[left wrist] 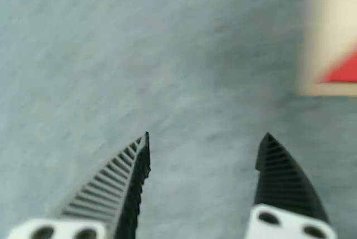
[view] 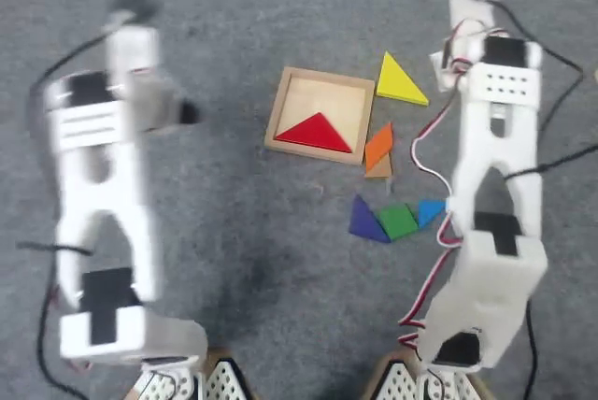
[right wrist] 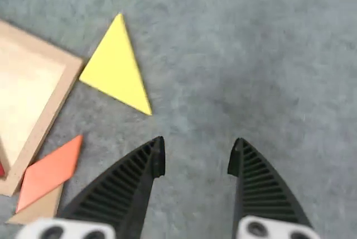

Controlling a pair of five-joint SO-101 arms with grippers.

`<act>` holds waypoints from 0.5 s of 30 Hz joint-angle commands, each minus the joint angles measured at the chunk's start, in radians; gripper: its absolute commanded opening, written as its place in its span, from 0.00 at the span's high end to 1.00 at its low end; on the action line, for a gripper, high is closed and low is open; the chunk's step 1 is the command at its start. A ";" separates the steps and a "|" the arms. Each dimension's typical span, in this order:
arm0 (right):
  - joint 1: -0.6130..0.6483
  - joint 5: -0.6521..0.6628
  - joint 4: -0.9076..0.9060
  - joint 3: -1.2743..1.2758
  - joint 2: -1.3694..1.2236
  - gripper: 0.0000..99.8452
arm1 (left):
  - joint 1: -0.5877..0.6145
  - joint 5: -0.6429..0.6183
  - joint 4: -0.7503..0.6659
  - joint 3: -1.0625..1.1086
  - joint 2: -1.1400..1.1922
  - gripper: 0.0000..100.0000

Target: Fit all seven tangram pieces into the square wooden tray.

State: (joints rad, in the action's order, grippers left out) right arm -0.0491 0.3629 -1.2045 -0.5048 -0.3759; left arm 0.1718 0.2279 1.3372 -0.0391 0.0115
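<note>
The square wooden tray (view: pixel 318 79) lies mid-table with a red triangle (view: pixel 316 131) inside it. Outside the tray are a yellow triangle (view: pixel 400 80), an orange parallelogram (view: pixel 378 146) over a tan piece (view: pixel 379 169), and a dark blue triangle (view: pixel 366 221), green piece (view: pixel 398 221) and light blue piece (view: pixel 430 210) in a row. My left gripper (left wrist: pixel 205 149) is open over bare carpet, left of the tray (left wrist: pixel 312 38) and red triangle (left wrist: pixel 343 71). My right gripper (right wrist: pixel 196 155) is open and empty, just beside the yellow triangle (right wrist: pixel 115 66), with the orange parallelogram (right wrist: pixel 49 172) and tray (right wrist: pixel 56 105) nearby.
Grey carpet (view: pixel 234 232) covers the table. The left arm (view: pixel 98 166) stands over the left side, the right arm (view: pixel 500 185) over the right side beside the loose pieces. Red and white cables (view: pixel 432 166) hang along the right arm near the blue pieces.
</note>
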 commanded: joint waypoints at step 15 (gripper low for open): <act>0.056 -0.048 0.564 1.272 0.694 0.80 | -0.272 -0.269 0.101 -0.831 0.807 0.70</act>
State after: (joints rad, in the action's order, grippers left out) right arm -0.0092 0.3061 -0.6920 0.6859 0.2302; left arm -0.0951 -0.0008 1.3909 -0.6360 0.6912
